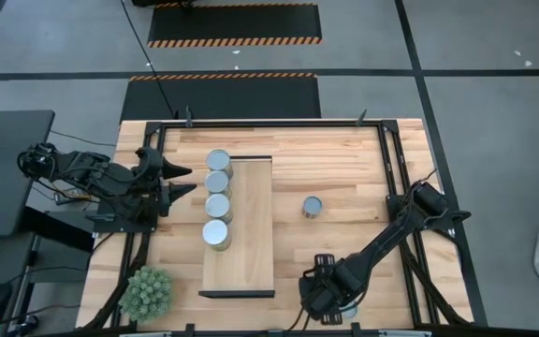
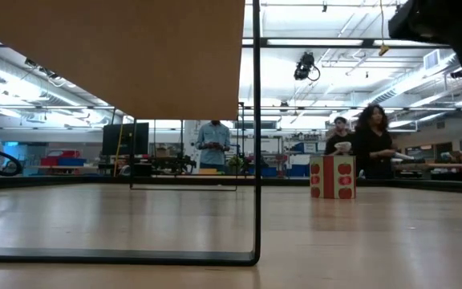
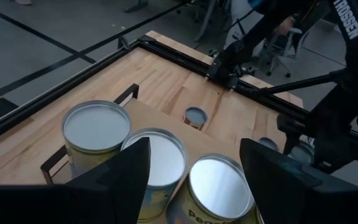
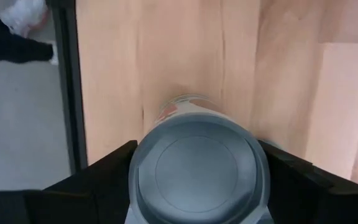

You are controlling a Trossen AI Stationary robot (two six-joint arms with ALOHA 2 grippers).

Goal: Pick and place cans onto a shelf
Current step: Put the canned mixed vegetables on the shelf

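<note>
The pale wooden shelf stands mid-table, and several cans stand in a row along its left edge; three of these cans show in the left wrist view. My left gripper is open just left of that row, touching nothing. One can stands alone on the table right of the shelf and also shows in the low view. My right gripper is at the table's near edge, shut on a can with a blue-grey top. My right gripper has the can between its two fingers, one on each side of the can's wall just below the top. The fingers come from above, pointing down. The can stands upright in the hold; whether it is off the table I cannot tell.
A spiky green plant sits at the near left corner. More cans stand near the right arm. A black frame rail runs along the table edge beside the held can. People stand in the room beyond the table.
</note>
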